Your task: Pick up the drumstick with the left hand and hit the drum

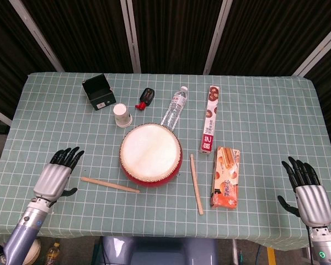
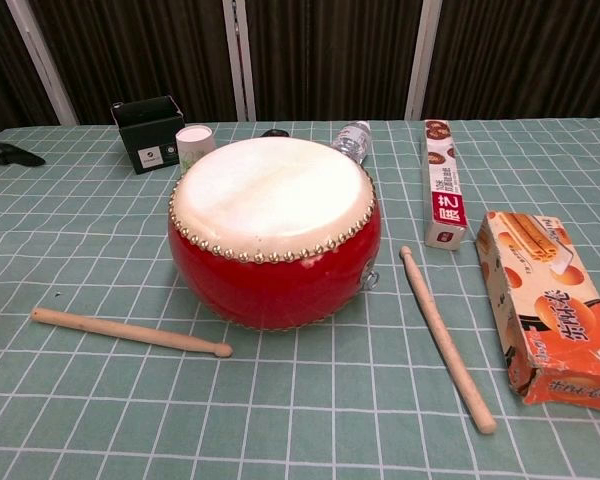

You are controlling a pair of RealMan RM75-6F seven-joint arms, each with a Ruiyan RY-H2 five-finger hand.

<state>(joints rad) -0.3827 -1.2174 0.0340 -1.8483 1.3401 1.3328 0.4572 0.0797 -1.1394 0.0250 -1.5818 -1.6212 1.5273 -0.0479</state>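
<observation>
A red drum (image 1: 150,155) (image 2: 274,228) with a cream skin stands mid-table. One wooden drumstick (image 1: 110,185) (image 2: 130,332) lies flat on the cloth to the drum's left front, its tip toward the drum. A second drumstick (image 1: 196,184) (image 2: 445,337) lies to the drum's right. My left hand (image 1: 57,174) hovers left of the first drumstick, fingers spread and apart from it, holding nothing; only its fingertips (image 2: 2,155) show at the chest view's left edge. My right hand (image 1: 307,192) is open at the table's right front corner.
A biscuit box (image 1: 226,176) lies right of the second drumstick, a long narrow box (image 1: 210,118) behind it. A water bottle (image 1: 175,107), paper cup (image 1: 122,115), black box (image 1: 99,92) and a small black and red item (image 1: 145,97) sit behind the drum.
</observation>
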